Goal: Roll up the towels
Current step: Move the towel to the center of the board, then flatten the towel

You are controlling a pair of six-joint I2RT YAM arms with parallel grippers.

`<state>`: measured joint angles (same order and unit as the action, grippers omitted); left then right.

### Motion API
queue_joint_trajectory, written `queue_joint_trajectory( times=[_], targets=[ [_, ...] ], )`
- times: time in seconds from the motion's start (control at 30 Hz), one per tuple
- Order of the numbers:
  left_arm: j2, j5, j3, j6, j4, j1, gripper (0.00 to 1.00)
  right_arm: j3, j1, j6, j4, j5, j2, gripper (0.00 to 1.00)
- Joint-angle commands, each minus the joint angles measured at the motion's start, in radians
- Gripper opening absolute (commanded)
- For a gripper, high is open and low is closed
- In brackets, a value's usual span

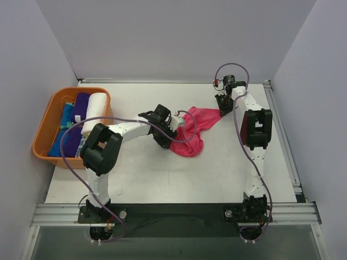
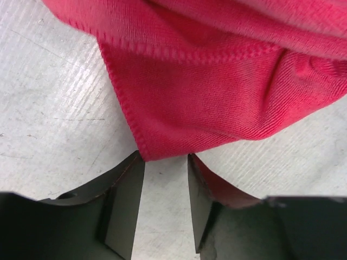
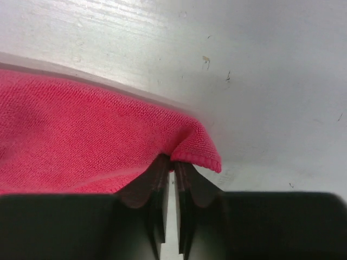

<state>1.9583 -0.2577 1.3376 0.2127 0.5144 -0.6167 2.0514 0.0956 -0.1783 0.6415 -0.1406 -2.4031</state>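
A scuffed white table (image 1: 135,179) stands boxed in by plain pale grey walls (image 1: 173,38), with a metal rail (image 1: 173,211) along the bottom of the overhead frame. At centre left an orange basket (image 1: 43,127) holds a white roll (image 1: 95,111), a purple roll (image 1: 81,103) and a teal towel (image 1: 66,116).

The hot pink towel (image 1: 198,127) lies unrolled just right of centre. Its long axis runs diagonally, bunched at the lower-left end and tapering to a corner at the upper right.

The left gripper (image 1: 169,135) sits at the bunched end, its jaws apart with bare table between them and a towel corner (image 2: 217,97) at the tips. The right gripper (image 1: 221,106) has its jaws pinched almost closed on the far corner's hem (image 3: 81,141).
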Motion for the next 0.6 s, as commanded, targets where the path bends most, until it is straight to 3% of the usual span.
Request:
queue_joint_trajectory(
  times=[0.0, 0.03, 0.2, 0.23, 0.33, 0.47, 0.53, 0.57],
  targets=[
    [0.004, 0.044, 0.023, 0.025, -0.017, 0.003, 0.46, -0.020, -0.016, -0.003, 0.056, 0.018, 0.010, 0.08],
    [-0.015, 0.046, 0.015, 0.036, -0.016, 0.009, 0.42, -0.037, -0.023, -0.009, 0.060, 0.015, 0.024, 0.00],
    [-0.085, 0.037, -0.037, 0.060, 0.019, 0.069, 0.18, -0.204, -0.088, -0.012, 0.066, -0.054, 0.189, 0.00],
    [-0.108, 0.038, -0.047, 0.069, 0.027, 0.104, 0.09, -0.271, -0.120, -0.012, 0.066, -0.065, 0.221, 0.00],
    [-0.133, 0.049, -0.069, 0.085, 0.041, 0.178, 0.00, -0.397, -0.167, -0.032, 0.070, -0.085, 0.367, 0.00],
    [-0.130, -0.029, -0.037, 0.100, 0.073, 0.239, 0.02, -0.539, -0.189, -0.062, 0.092, -0.112, 0.471, 0.00],
    [-0.147, -0.086, -0.026, 0.097, 0.075, 0.224, 0.23, -0.586, -0.189, -0.070, 0.102, -0.135, 0.499, 0.00],
    [-0.150, -0.113, -0.022, 0.093, 0.064, 0.186, 0.44, -0.618, -0.189, -0.070, 0.106, -0.142, 0.521, 0.00]
  ],
)
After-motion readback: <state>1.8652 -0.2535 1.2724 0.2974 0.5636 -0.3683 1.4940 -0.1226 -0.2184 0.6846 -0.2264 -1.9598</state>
